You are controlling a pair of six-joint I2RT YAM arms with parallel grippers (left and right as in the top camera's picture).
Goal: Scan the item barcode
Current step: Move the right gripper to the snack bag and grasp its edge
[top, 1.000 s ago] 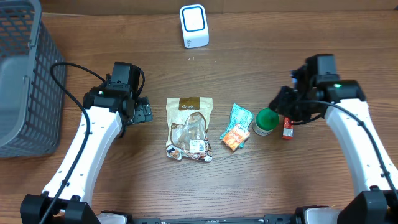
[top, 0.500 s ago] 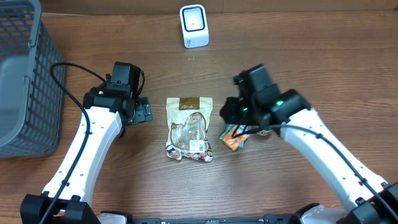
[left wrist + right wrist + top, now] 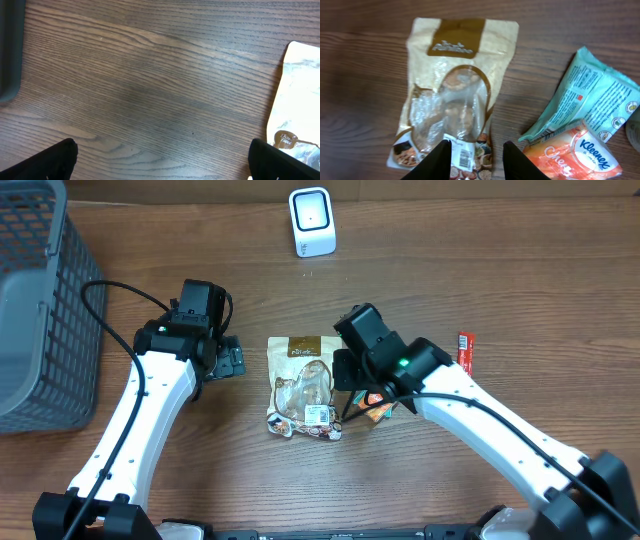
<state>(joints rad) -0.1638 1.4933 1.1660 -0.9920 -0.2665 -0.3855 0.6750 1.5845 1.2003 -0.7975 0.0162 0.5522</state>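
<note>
A tan and brown snack pouch [image 3: 300, 383] lies flat in the middle of the table, and the right wrist view shows its white barcode label [image 3: 462, 156] near the bottom edge. My right gripper [image 3: 343, 392] hovers over the pouch's lower right corner. Its jaws [image 3: 477, 161] stand partly open on either side of the label, with nothing held. The white scanner [image 3: 312, 222] stands at the far edge. My left gripper [image 3: 226, 361] rests wide open left of the pouch, with bare wood between its fingertips [image 3: 50, 160].
A teal packet [image 3: 590, 102] and an orange Kleenex pack [image 3: 575, 155] lie just right of the pouch. A red stick [image 3: 464, 352] lies further right. A grey basket [image 3: 35, 310] fills the left edge.
My right arm has swung left, from beside the red stick and green-lidded jar to above the pouch. The red stick now lies partly uncovered. The left arm has not moved.
</note>
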